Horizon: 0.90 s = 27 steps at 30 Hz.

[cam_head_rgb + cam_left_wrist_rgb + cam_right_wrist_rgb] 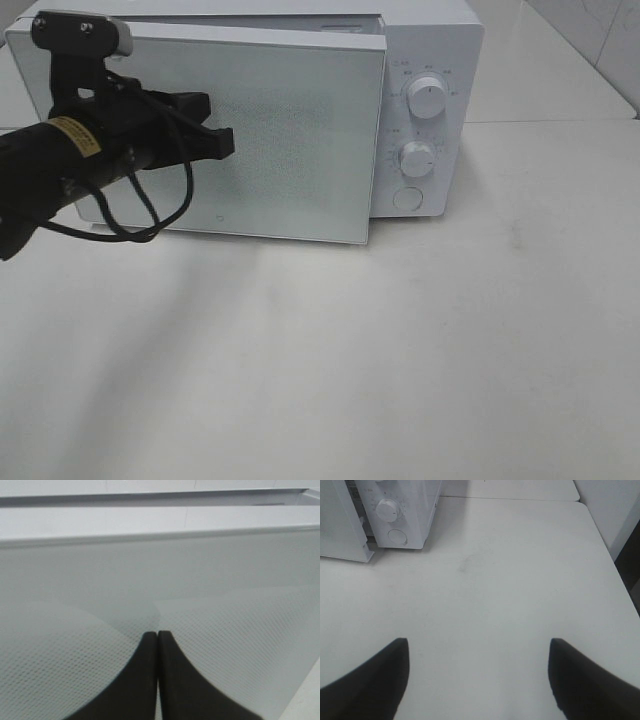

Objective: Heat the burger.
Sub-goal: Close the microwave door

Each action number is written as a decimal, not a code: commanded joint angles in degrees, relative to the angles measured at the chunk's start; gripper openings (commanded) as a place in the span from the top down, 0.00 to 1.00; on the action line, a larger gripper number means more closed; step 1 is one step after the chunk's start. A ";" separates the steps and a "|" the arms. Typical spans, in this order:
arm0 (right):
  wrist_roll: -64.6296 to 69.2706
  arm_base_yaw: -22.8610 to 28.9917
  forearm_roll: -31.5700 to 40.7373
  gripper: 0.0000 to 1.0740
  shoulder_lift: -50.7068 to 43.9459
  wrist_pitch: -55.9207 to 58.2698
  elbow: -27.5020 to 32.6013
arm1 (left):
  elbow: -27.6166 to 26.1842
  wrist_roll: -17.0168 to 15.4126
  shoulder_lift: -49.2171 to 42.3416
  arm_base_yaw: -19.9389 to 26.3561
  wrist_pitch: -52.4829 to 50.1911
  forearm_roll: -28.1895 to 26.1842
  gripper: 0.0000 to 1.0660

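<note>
The left claw (158, 635) is closed at the microwave door (300, 140) — the right claw (478, 645) gapes above the table (510, 580).

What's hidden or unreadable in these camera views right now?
- Burger: in no view; the microwave door blocks the inside in the high and left wrist views.
- Dial markings: too small, high view.
- Left gripper touching the door or not: unclear, left wrist view.
- Right gripper: outside the high view; cut off by its wrist view's edge.
</note>
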 commanded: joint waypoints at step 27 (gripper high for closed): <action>-0.52 -0.23 -0.11 0.30 -1.55 -0.17 0.23 | -22.40 13.29 11.57 -10.94 6.82 -20.74 1.00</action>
